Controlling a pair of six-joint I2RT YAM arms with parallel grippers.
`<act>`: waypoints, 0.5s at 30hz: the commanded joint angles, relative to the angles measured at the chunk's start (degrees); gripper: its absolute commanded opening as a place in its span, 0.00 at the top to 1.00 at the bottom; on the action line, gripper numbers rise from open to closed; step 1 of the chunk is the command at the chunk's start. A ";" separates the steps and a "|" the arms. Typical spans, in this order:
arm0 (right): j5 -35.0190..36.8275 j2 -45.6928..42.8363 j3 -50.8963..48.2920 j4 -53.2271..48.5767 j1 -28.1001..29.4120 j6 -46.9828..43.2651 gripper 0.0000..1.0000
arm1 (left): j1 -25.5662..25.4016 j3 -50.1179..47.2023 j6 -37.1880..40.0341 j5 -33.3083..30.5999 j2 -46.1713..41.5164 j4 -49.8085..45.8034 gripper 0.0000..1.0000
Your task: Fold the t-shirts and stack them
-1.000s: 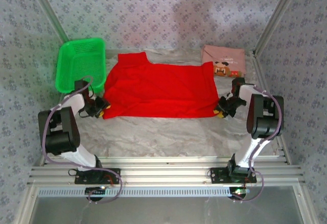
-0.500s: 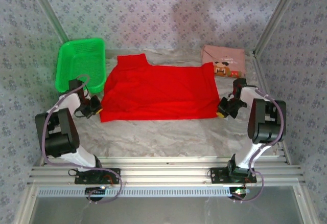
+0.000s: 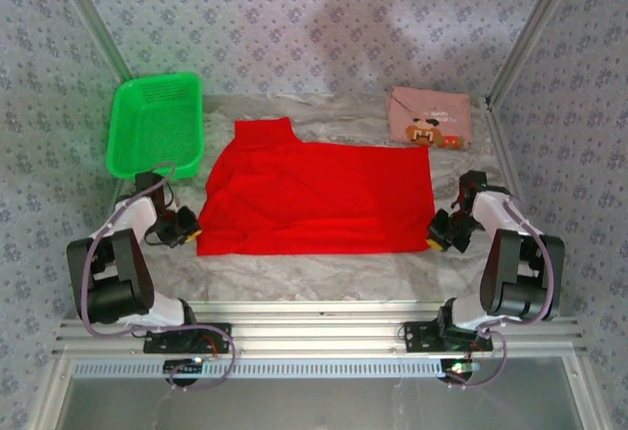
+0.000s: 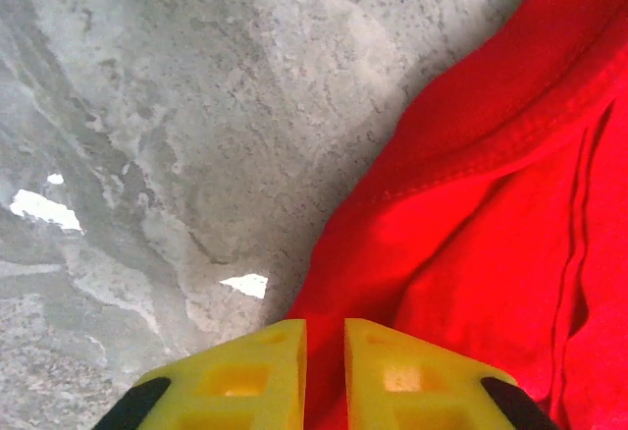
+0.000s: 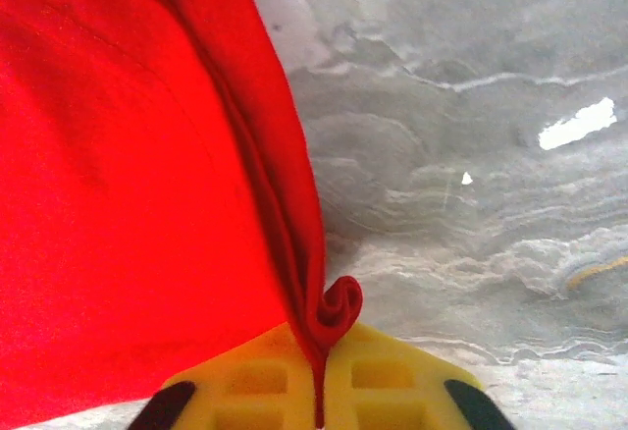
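A bright red cloth t-shirt (image 3: 319, 199) is lying spread on the grey marbled table (image 3: 294, 271). The right jaws are clamping its near right corner. The left jaws are standing narrowly apart at its near left corner; whether they are gripping, I cannot tell. A folded dusty pink t-shirt (image 3: 429, 116) is lying far right.
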 commanded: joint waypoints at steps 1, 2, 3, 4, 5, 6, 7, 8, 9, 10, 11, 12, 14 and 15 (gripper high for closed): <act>1.22 -1.92 -0.17 -1.48 -0.38 0.07 0.75 | -0.48 3.24 -1.87 -1.75 -2.35 -4.71 0.62; 1.13 -2.93 0.27 -1.55 -0.37 0.08 0.70 | -0.80 4.36 -2.49 -2.08 -3.51 -6.10 0.57; 0.70 -5.00 1.04 -2.15 -0.37 -0.10 0.60 | -1.68 5.73 -3.23 -2.91 -5.48 -7.79 0.51; 0.25 -6.68 1.84 -2.78 -0.37 -0.32 0.52 | -3.09 7.29 -3.98 -3.61 -7.86 -9.49 0.45; -0.44 -8.37 2.71 -3.46 -0.37 -1.09 0.46 | -4.95 8.61 -4.70 -3.86 -9.83 -10.80 0.41; -1.43 -10.09 3.87 -4.12 -0.22 -1.88 0.38 | -7.20 10.03 -5.98 -3.67 -11.60 -12.43 0.38; -3.46 -11.88 4.80 -4.81 0.08 -2.90 0.32 | -9.70 11.26 -7.59 -2.86 -13.04 -13.76 0.36; -5.54 -13.31 5.60 -5.17 0.43 -3.63 0.28 | -11.83 11.69 -9.16 -1.90 -14.14 -14.51 0.34; -8.36 -15.13 6.23 -5.09 1.38 -4.13 0.23 | -13.91 11.55 -11.45 -0.61 -15.26 -14.70 0.33; -11.04 -16.89 6.61 -4.66 2.71 -4.07 0.19 | -15.87 10.50 -14.15 0.89 -16.57 -14.14 0.33; -12.62 -18.10 6.84 -4.16 3.92 -3.48 0.16 | -17.17 8.99 -16.49 2.34 -17.66 -13.12 0.33; -14.53 -19.61 6.90 -3.52 5.99 -2.84 0.10 | -18.30 7.21 -19.49 3.52 -18.90 -11.85 0.33; -17.49 -21.42 6.56 -2.30 9.09 -1.35 0.04 | -20.01 3.50 -24.46 5.19 -21.07 -9.20 0.33; -18.42 -22.35 6.06 -1.37 10.49 -0.15 0.03 | -20.83 1.90 -26.71 5.74 -21.84 -7.85 0.32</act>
